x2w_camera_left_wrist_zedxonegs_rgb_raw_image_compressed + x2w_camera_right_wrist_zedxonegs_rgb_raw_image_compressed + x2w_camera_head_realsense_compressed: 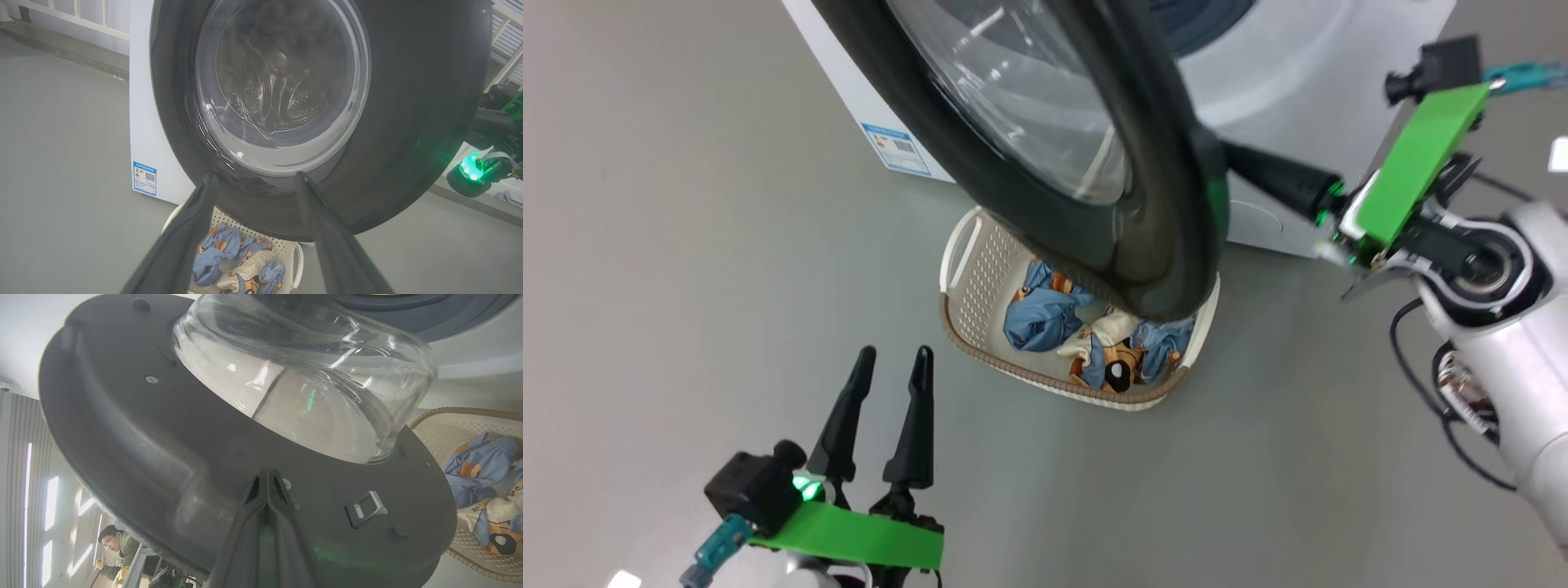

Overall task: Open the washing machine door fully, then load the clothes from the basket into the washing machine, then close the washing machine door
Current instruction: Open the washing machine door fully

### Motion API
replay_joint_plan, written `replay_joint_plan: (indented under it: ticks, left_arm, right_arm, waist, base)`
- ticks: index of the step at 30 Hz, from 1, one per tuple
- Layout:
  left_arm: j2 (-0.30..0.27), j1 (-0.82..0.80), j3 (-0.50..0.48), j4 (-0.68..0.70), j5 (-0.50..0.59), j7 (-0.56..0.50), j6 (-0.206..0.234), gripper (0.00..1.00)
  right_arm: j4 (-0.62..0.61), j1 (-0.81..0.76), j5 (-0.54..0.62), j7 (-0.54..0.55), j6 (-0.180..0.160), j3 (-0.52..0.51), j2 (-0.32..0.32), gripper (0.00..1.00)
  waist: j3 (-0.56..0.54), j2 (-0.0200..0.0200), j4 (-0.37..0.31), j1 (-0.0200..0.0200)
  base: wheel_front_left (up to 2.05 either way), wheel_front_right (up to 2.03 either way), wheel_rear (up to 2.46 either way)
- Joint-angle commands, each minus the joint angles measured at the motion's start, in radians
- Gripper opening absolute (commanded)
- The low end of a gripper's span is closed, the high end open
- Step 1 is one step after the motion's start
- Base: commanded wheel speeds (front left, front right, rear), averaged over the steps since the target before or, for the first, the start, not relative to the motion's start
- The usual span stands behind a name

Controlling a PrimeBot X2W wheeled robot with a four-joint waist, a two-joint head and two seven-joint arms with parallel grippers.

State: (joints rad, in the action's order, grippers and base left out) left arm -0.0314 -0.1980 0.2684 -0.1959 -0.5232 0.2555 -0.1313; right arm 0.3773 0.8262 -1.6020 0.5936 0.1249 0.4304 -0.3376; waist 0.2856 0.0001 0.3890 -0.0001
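1. Roughly, no further than the first step. Look to the top of the head view for the washing machine [1307,90]: white, boxy, with a blue label sticker [896,148] low on its side. Through the door glass, glimpse the steel drum [286,102], no garment visible within.
2. Judge the washing machine door [1168,220] as only part open: swung out from the front and hanging over the basket, glass bowl turned towards the machine. Probably needs more swing before counting as fully open.
3. Find the basket [980,278] on the floor just in front of the machine, partly under the door's black rim.
4. Note the right gripper [267,473] reaching behind the door, fingers pressed together with no gap, tips against the dark inner face, clasping nothing. Likely pushing the door outward.
5. Note the left gripper [895,353] low at the left, well apart from basket and door, fingers fully spread around nothing.
6. See the clothes [1045,314] bunched inside the basket, blue and cream with bears. Seemingly all yet to load, then the closing, not yet begun.
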Motion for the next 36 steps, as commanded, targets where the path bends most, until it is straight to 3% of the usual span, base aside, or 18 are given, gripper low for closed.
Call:
replay_joint_plan:
  ticks: [1,36]
  left_arm:
    - [-0.019,0.007,-0.036,0.015,0.01,0.006,0.001,1.0]
    - [-0.019,0.066,-0.052,-0.002,0.058,0.006,0.001,1.0]
  right_arm:
    - [-0.036,-0.027,-0.005,0.012,0.006,0.015,0.026,0.0]
    - [-0.063,-0.176,0.022,0.059,0.006,0.061,0.192,0.0]
  waist:
    - [-0.017,-0.0001,0.008,0.0002]
    - [-0.11,-0.0001,0.077,0.0002]
  base:
    - [0.0,0.0,0.0]
    - [0.0,0.0,0.0]
